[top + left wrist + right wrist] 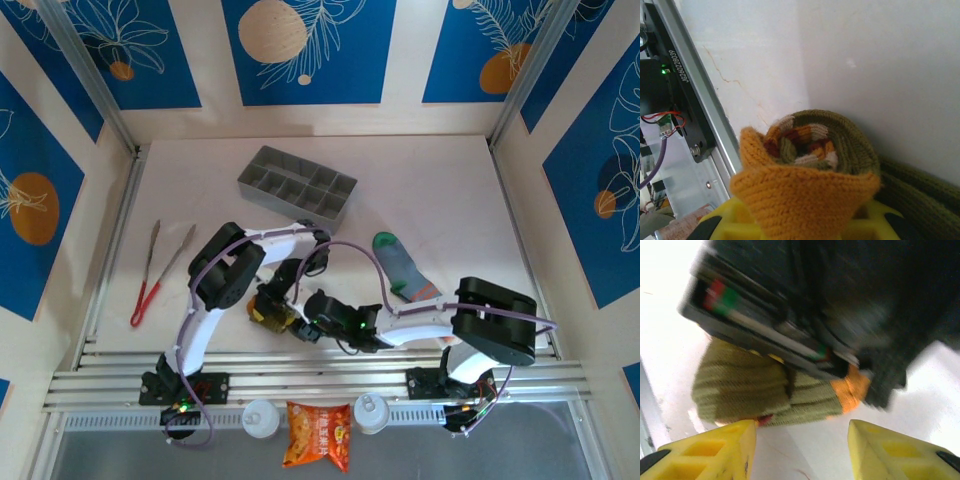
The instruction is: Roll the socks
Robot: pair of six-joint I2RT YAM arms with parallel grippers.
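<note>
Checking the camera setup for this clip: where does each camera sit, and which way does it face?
Top external: above and behind the bases, facing down at the table; both arms show, meeting over the olive sock.
Left wrist: on the left arm, facing the rolled olive sock held in the left jaws.
Right wrist: on the right arm, facing down past the open right jaws at the olive sock and the left arm.
Shared: all three show the olive sock.

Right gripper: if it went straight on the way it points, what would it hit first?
Probably the olive sock, rolled and pinched in the left gripper; the open right gripper faces it, though depth is unclear.
</note>
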